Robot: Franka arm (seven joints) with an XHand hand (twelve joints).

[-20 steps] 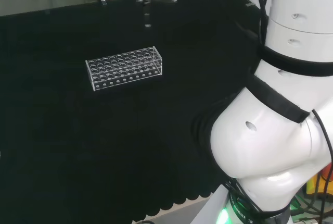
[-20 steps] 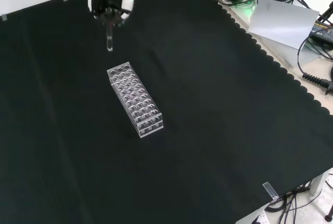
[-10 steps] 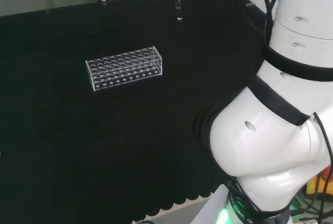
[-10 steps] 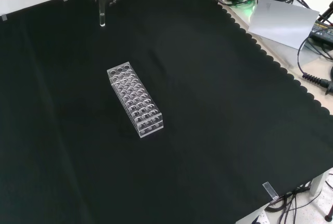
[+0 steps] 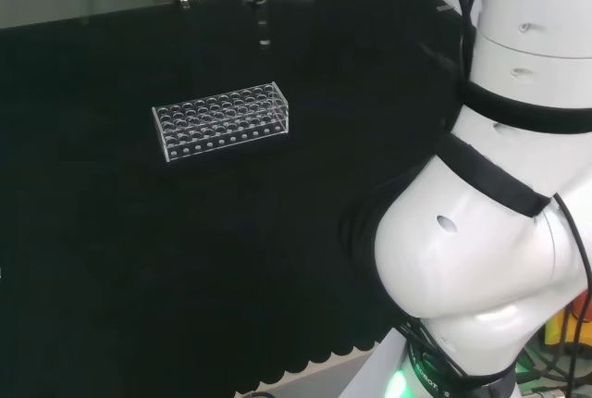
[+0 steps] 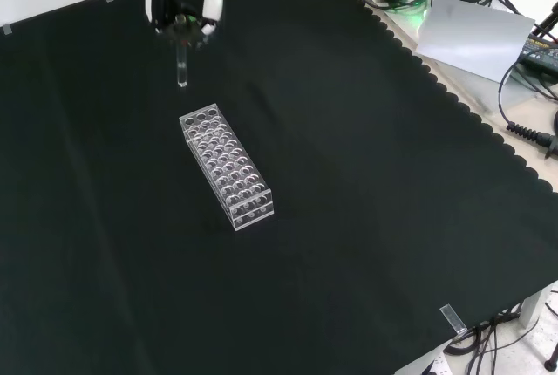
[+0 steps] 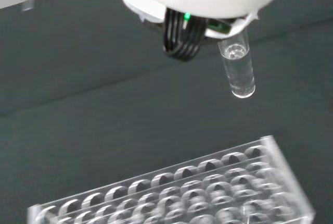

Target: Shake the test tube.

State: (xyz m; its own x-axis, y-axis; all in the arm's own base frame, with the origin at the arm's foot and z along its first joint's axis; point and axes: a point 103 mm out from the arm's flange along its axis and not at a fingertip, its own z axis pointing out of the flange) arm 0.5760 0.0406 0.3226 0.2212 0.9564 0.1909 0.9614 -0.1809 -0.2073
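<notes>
Hand [image 6: 183, 4] grips test tube [image 6: 181, 68] upright — above black cloth [image 6: 349, 174], near rack [image 6: 227, 168].

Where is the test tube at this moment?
In the front view, the test tube hangs upright from the hand at the upper left, above the cloth, just beyond the far end of the clear rack.

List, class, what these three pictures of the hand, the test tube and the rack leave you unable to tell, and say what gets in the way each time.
- Test tube top: wrist view, hidden behind the hand.
- How the fingers lie round the tube: front view, too small; head view, cut off by the top edge.
- Liquid in the tube: clear glass, unsure in every view.
- Rack holes, filled or not: wrist view blurred; head and front views too small.
</notes>
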